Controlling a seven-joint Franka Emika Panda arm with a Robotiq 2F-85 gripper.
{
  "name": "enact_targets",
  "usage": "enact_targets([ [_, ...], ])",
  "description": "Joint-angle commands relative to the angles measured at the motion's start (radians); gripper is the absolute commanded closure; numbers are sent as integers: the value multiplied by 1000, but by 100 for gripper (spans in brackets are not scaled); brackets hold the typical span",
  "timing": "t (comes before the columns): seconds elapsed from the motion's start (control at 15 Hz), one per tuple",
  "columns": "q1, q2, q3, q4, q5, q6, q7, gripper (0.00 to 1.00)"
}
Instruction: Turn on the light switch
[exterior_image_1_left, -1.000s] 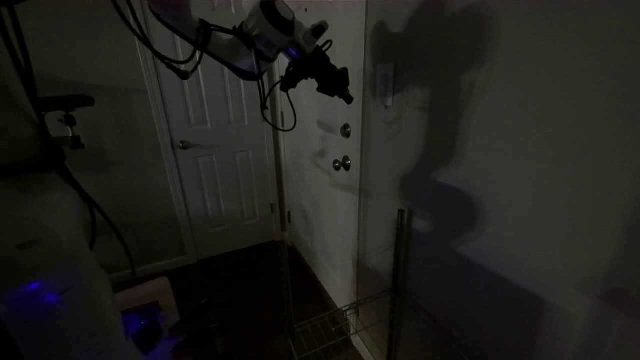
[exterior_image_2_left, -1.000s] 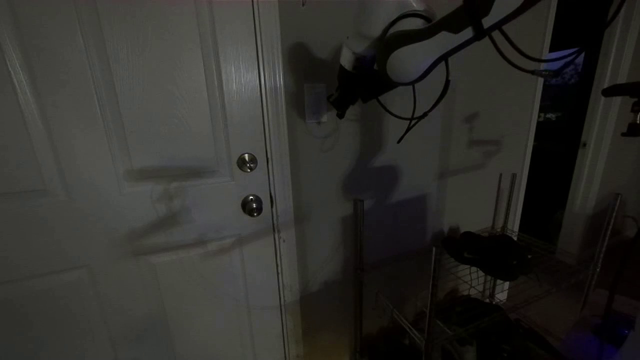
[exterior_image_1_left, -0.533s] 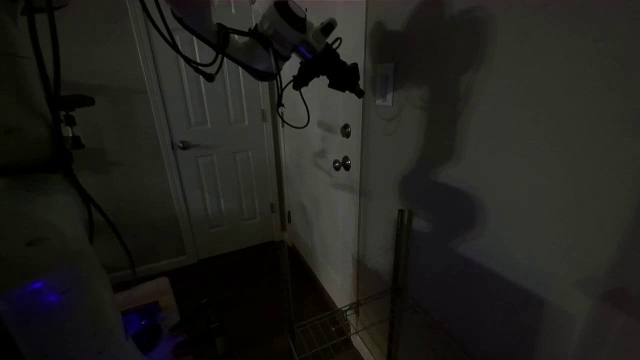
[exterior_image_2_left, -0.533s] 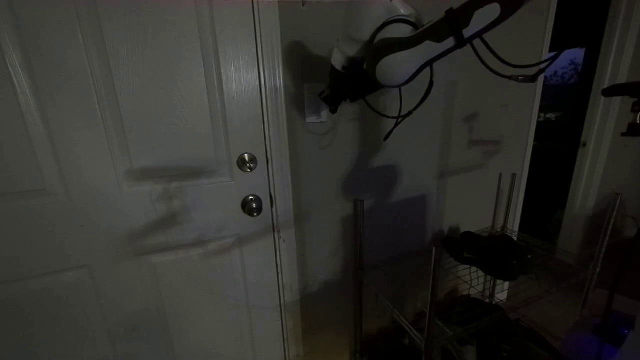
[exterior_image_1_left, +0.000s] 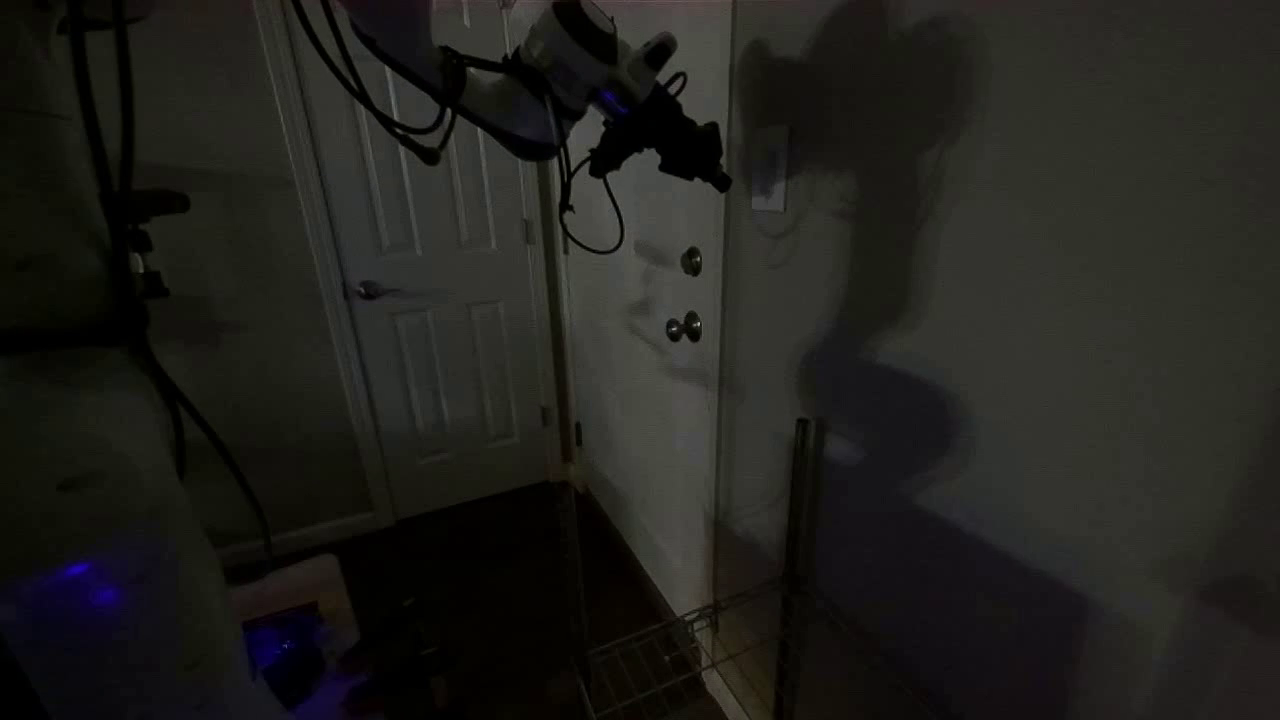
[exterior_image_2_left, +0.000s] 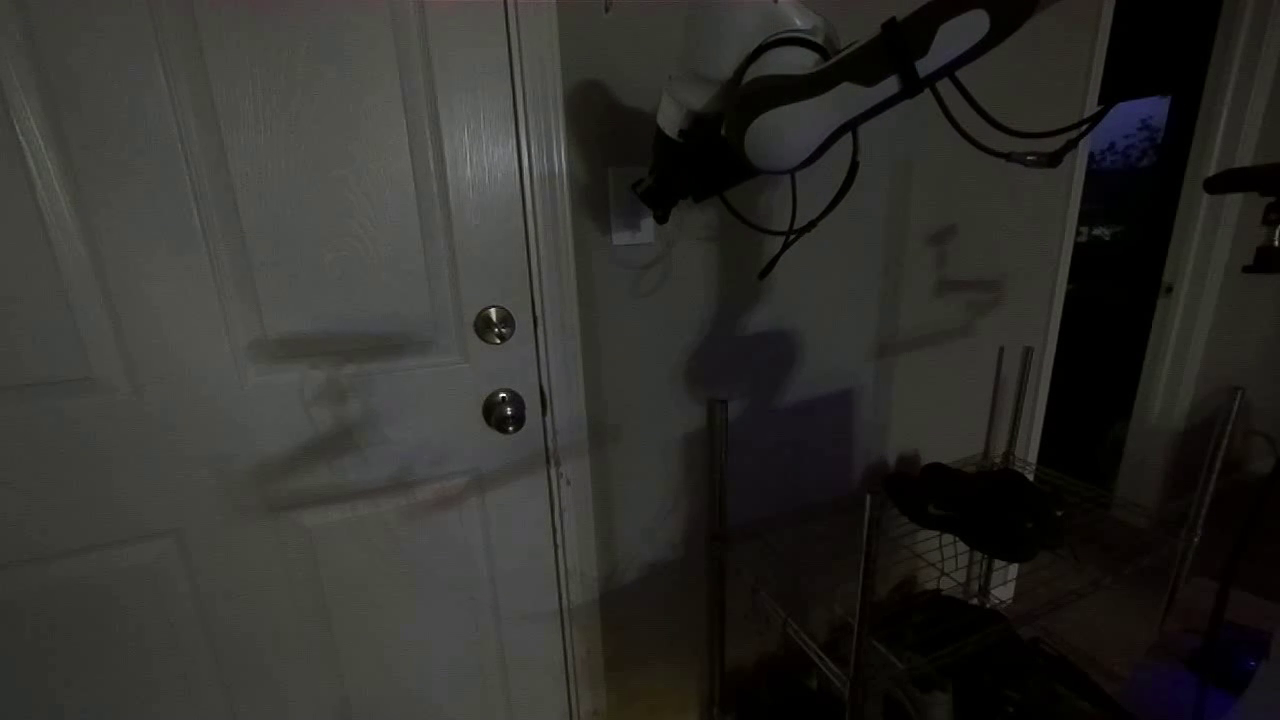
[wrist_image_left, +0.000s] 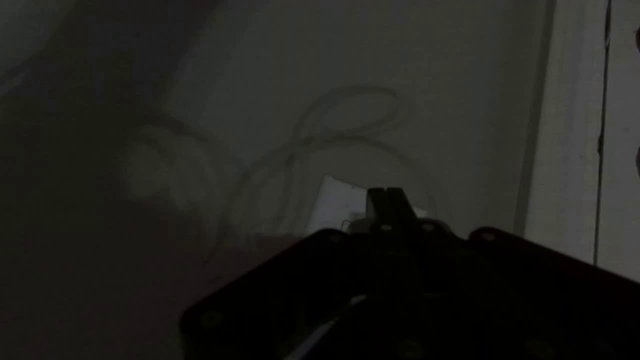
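Note:
The white light switch plate (exterior_image_1_left: 770, 168) is on the wall beside the door frame, lying in the arm's shadow in both exterior views. In an exterior view the gripper's (exterior_image_2_left: 655, 207) dark tip overlaps the right part of the switch plate (exterior_image_2_left: 630, 228). In an exterior view the gripper (exterior_image_1_left: 722, 182) shows a small gap left of the plate. In the wrist view the gripper's (wrist_image_left: 385, 191) fingers are shut together with nothing between them. They cover much of the switch plate (wrist_image_left: 339, 202), whose upper left corner shows. The toggle or rocker is too dark or hidden to make out.
A white door with a deadbolt (exterior_image_2_left: 494, 325) and a round knob (exterior_image_2_left: 504, 411) is beside the plate. A wire shelf rack has an upright post (exterior_image_2_left: 718, 540) below the plate and dark items (exterior_image_2_left: 975, 508) on it. A second door (exterior_image_1_left: 440, 350) stands behind the arm. The room is very dark.
The arm and gripper have moved toward the switch plate and slightly up, mostly in the first half second. The gripper tip now overlaps the plate in an exterior view, where it was right of it.

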Motion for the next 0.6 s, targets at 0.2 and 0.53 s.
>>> enact_targets([
  [0.2,27,11,-28,14,-12,2,9,98],
  [0.53,42,38,-50,43,-34,4,23,98],
])
